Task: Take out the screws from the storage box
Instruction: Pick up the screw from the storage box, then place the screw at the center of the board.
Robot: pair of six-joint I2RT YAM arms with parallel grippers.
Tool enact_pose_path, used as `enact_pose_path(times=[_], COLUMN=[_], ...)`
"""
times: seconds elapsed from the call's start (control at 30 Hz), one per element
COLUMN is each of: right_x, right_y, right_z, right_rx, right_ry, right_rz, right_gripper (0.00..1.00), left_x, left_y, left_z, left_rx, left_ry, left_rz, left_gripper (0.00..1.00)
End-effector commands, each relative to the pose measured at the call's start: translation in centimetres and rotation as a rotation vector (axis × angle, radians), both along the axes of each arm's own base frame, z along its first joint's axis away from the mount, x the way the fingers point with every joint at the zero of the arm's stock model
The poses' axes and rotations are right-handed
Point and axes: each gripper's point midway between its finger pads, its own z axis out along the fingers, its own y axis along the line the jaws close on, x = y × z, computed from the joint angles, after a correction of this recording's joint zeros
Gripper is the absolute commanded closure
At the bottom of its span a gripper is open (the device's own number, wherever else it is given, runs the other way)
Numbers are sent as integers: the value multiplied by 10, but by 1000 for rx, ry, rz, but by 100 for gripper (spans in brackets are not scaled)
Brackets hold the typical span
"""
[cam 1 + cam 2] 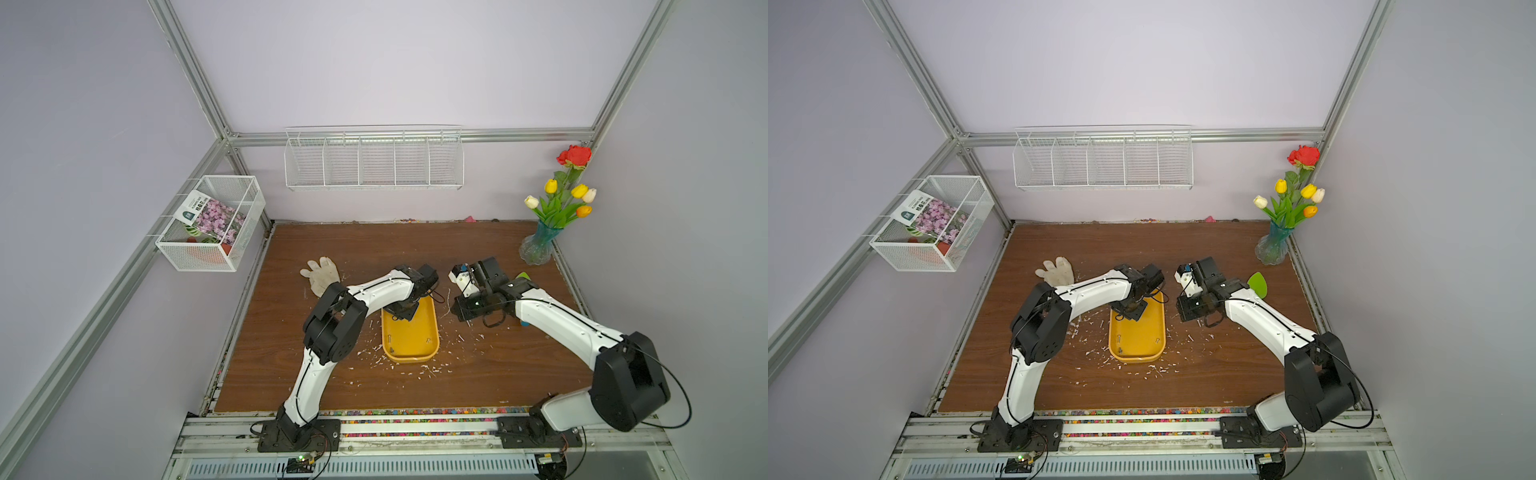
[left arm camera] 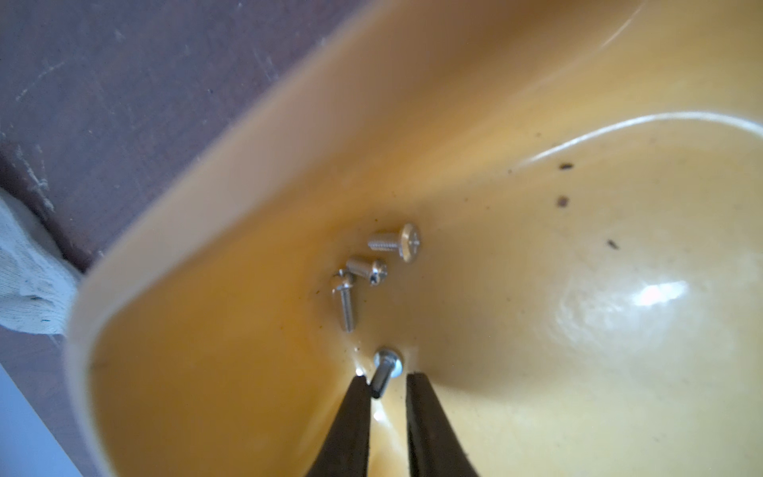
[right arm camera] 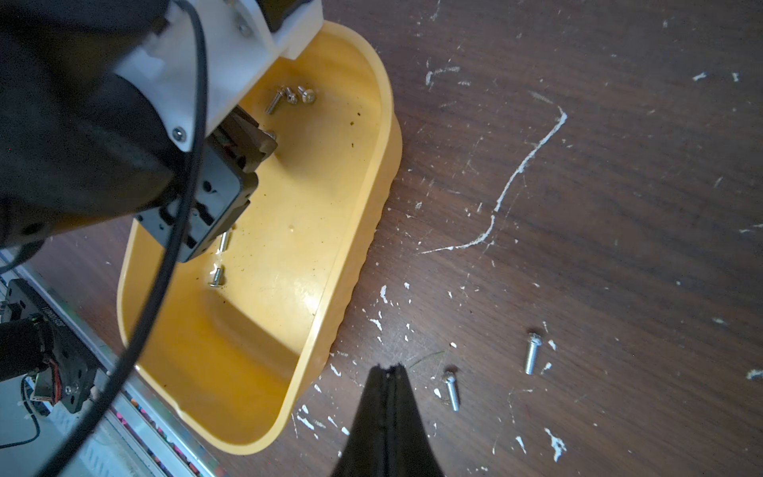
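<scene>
Left wrist view: left gripper (image 2: 386, 378) down inside the storage box (image 2: 413, 103), jaws narrowly parted astride one screw (image 2: 387, 360), touching one jaw only, not pinched. Just beyond, three more screws (image 2: 373, 268) huddle by the box wall. Outside, just beside the box: right gripper (image 3: 388, 369) clenched, holding nothing; two loose screws (image 3: 532, 354) on the tabletop (image 3: 619, 186). Risk, I'd guess: an off-centre squeeze rolls the round shank and flicks it away, or tips shove the box.
</scene>
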Motion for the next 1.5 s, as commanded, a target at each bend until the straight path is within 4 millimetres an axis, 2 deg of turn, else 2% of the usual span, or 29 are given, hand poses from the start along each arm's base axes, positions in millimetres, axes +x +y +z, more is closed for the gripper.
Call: enact_pose_path(times=[0.0, 0.13, 0.43, 0.57, 0.7, 0.87, 1.1, 1.2, 1.3, 1.37, 1.47], right_x=[-3, -3, -4, -4, -3, -2, 2, 4, 8, 12, 18], right_y=[0, 0, 0, 0, 0, 2, 16, 28, 43, 56, 68], right_z=[4, 4, 4, 5, 7, 15, 37, 44, 49, 50, 41], right_rx=[-7, -8, -13, -14, -10, 1, 59, 77, 82, 63, 61], right_ry=[-18, -18, -18, -21, -23, -51, -117, -141, -149, -156, -152], right_rz=[15, 17, 20, 22, 22, 25, 55, 93, 134, 176, 203], right_gripper=[95, 95, 95, 95, 95, 95, 96, 95, 94, 93, 93], left_x=[-15, -15, -17, -16, -14, -9, 2, 1, 1, 3, 3], left_y=[-7, -10, -6, -7, -9, -13, -13, -6, 7, 25, 46], left_z=[-24, -23, -30, -26, -18, 9, 79, 97, 109, 116, 116], left_rx=[-32, -65, -62, -74, -90, -132, -280, -313, -366, -393, -432], left_ry=[93, 101, 120, 111, 103, 59, -54, -69, -96, -142, -141], left_rz=[-13, -5, 0, 0, -1, 13, 92, 117, 159, 205, 263], left_gripper=[79, 84, 86, 100, 100, 100, 100, 100, 100, 100, 100])
